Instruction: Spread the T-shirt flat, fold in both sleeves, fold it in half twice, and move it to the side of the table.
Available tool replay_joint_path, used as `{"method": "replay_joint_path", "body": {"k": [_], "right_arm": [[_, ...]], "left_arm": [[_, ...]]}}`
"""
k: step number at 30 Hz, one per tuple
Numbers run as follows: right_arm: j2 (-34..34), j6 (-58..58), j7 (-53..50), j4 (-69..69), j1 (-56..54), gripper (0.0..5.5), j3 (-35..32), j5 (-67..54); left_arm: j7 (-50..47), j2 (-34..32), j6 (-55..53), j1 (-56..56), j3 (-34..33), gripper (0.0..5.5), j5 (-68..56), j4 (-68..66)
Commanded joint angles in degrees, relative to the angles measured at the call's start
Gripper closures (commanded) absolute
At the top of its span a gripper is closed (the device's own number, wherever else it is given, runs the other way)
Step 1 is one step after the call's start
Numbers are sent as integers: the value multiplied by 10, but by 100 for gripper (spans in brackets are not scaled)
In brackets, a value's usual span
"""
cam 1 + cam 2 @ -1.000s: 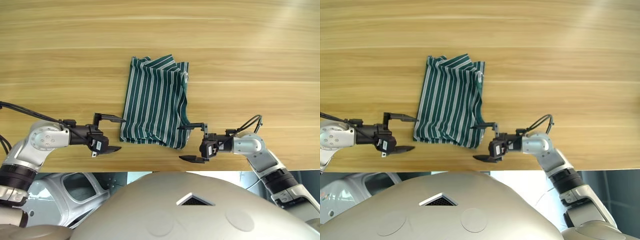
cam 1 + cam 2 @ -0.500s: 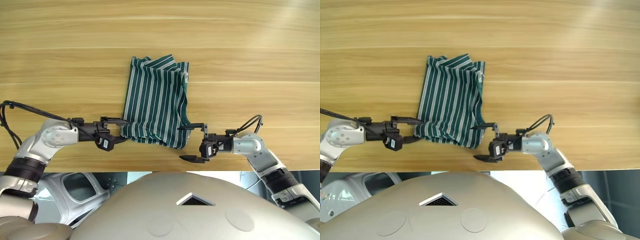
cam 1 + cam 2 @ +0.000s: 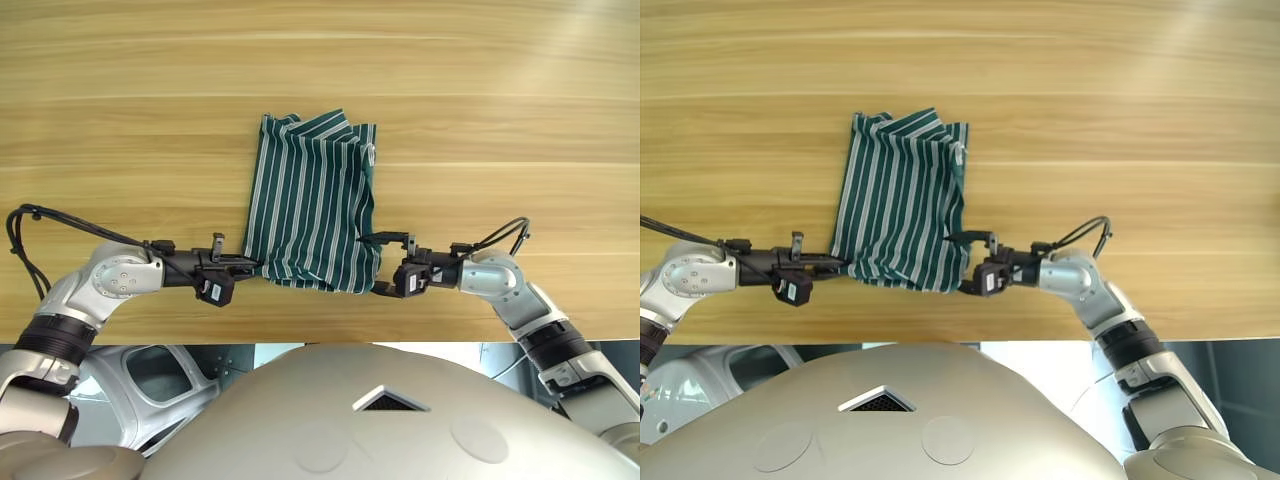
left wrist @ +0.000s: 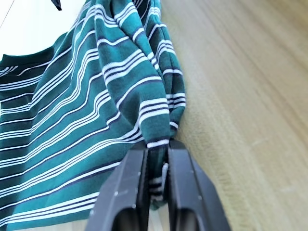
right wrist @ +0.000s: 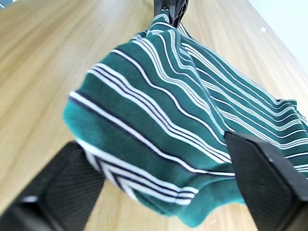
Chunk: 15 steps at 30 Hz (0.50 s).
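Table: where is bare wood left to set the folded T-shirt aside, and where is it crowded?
Wide bare table lies left, right and beyond the T-shirt. The near edge is crowded: the left gripper clamps one near corner, the right gripper straddles the other.

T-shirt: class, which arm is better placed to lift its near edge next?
Left, probably: the left gripper is shut on a near corner of the T-shirt, while the right gripper is open, merely straddling the other corner.
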<state>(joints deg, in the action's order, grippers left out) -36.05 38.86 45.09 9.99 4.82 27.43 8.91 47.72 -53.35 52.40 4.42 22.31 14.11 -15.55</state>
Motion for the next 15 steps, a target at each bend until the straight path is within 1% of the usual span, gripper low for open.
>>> {"method": "replay_joint_path", "body": {"k": [1, 4, 7, 15], "right_arm": [[-33, -5, 33, 3, 26, 205, 21, 20], [-57, 11, 62, -36, 46, 264, 33, -20], [-66, 12, 74, -51, 51, 319, 35, -37], [-50, 1, 66, -30, 43, 464, 30, -20]], "left_arm": [[7, 1, -18, 2, 14, 523, 29, -14], [6, 2, -19, -1, 13, 524, 27, -16], [5, 4, -20, -3, 13, 524, 26, -17], [6, 8, -20, -5, 14, 524, 23, -15]]}}
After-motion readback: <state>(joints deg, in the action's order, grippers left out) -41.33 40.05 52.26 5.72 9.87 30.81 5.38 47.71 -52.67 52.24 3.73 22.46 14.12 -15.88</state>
